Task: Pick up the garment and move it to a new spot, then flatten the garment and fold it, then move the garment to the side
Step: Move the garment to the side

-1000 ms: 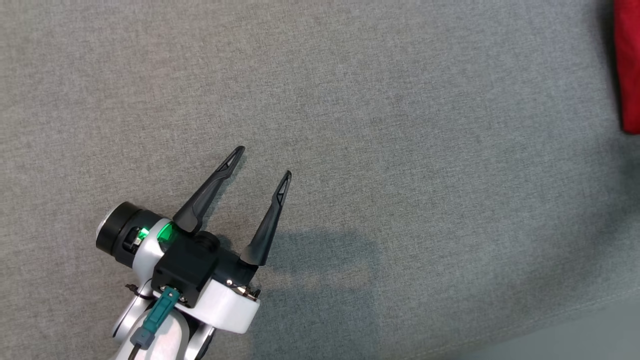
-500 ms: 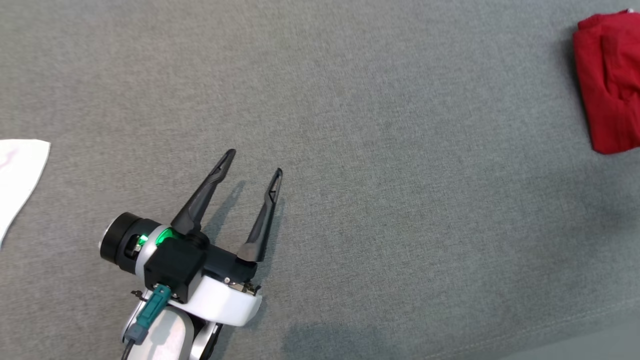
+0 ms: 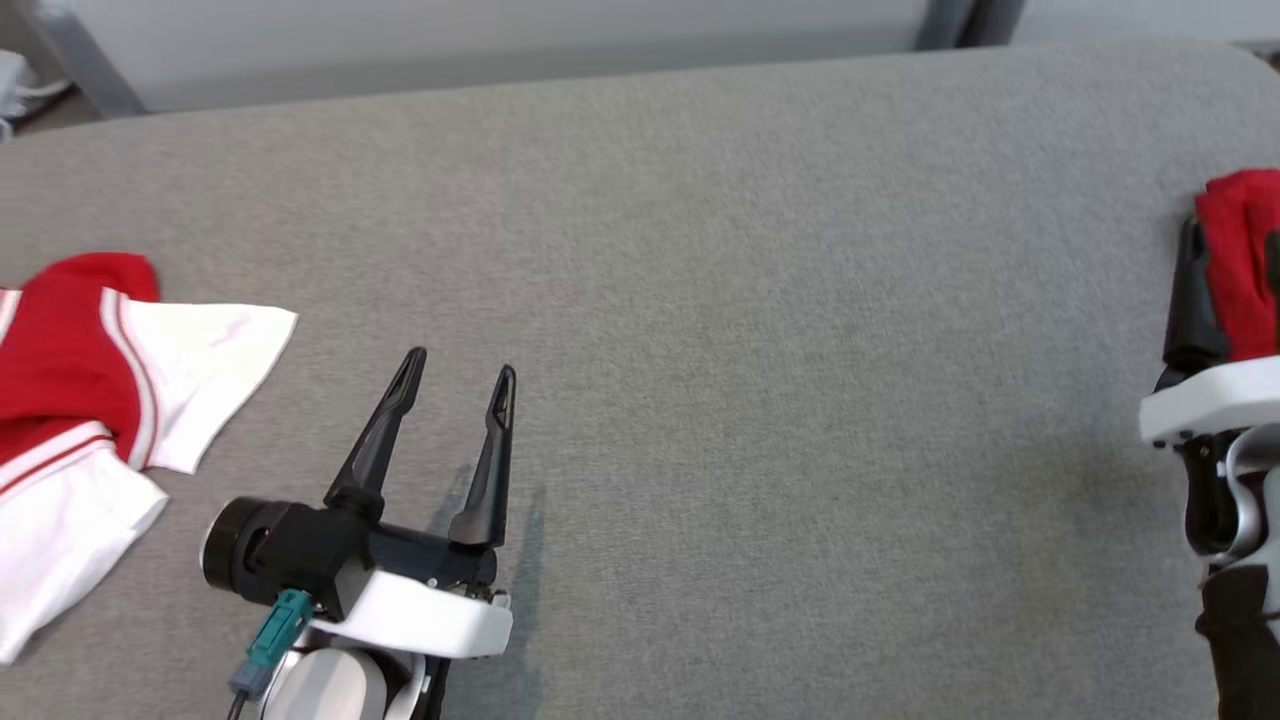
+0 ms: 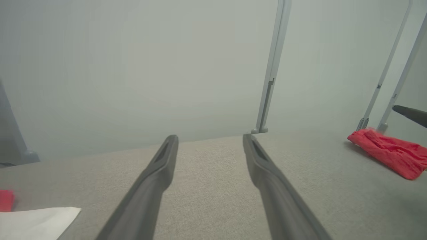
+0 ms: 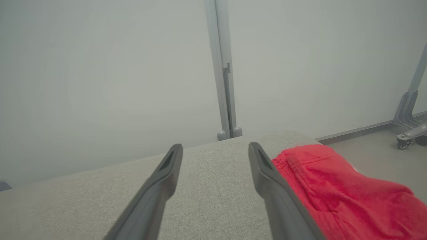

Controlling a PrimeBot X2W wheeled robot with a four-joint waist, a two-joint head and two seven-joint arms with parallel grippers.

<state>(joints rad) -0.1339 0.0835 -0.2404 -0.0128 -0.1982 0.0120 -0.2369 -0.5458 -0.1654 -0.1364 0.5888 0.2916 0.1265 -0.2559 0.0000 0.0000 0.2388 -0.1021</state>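
**A:** What is lying at the bench's left edge?

**B:** A red-and-white garment [image 3: 90,400] is lying crumpled there on the grey bench [image 3: 750,250], running past the head view's border.

**A:** And moving rightward?

**B:** The left pincer [image 3: 460,364] is hanging over the bench near its front edge. It is just right of that garment but apart from it, with its fingers spreading fairly wide and gripping nothing.

**A:** What is sitting at the far right?

**B:** A red folded garment [image 3: 1240,250] is resting at the bench's right edge. The right pincer [image 5: 215,146] is gaping wide and empty. The red cloth is lying just beside one finger, outside the gap. I cannot tell whether they are touching.
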